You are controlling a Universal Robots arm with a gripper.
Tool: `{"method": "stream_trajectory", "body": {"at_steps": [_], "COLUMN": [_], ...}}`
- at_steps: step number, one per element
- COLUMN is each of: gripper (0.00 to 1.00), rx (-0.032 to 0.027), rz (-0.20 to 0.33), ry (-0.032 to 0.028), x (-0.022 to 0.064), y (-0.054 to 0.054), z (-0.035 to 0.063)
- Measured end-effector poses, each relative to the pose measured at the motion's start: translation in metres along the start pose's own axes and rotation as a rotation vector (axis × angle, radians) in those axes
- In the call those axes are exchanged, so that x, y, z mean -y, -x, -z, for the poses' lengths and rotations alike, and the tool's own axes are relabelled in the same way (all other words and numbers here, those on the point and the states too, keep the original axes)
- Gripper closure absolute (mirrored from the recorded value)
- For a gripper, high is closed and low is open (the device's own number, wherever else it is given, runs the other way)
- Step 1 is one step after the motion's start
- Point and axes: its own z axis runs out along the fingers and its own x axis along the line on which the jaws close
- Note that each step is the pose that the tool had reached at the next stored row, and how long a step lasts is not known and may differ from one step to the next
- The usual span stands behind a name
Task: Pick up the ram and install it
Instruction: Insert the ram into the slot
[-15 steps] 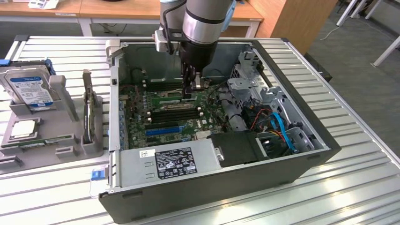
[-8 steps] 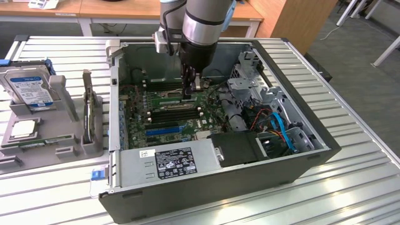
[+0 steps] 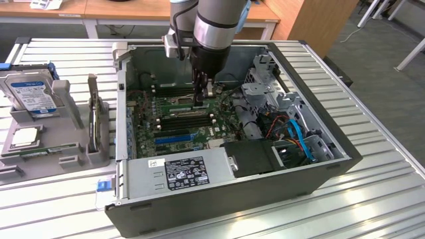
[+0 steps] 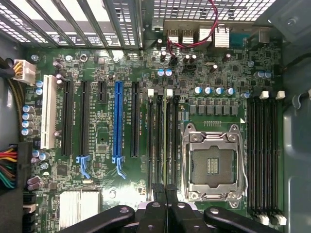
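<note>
Ribbed metal table (image 3: 371, 209) carries the open steel PC case (image 3: 199, 214), green motherboard (image 4: 104, 131) exposed. We see the gripper (image 3: 202, 102) down inside over the black memory slots (image 4: 163, 141), fingers clenched, a thin green stick pinched between them. We read the ram (image 3: 48, 150) as the thin green stick held in the gripper, inside the case in the exterior view, long axis roughly left-right.

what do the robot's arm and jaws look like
The arm is a smooth silver-grey cylinder with a blue cap at one edge, ending in a black wrist section. Below it the jaws are black and narrow. In the wrist view they appear as matte black links with round pivot pins, leading to two slim black fingers.
</note>
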Motion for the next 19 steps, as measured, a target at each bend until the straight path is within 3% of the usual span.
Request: {"method": "stream_trajectory", "body": {"at_steps": [19], "gripper": [0.89], "rx": [0.0001], "rz": [0.000], "ry": [0.0000], "x": [0.0004], "y": [-0.0001], "z": [-0.0061]}}
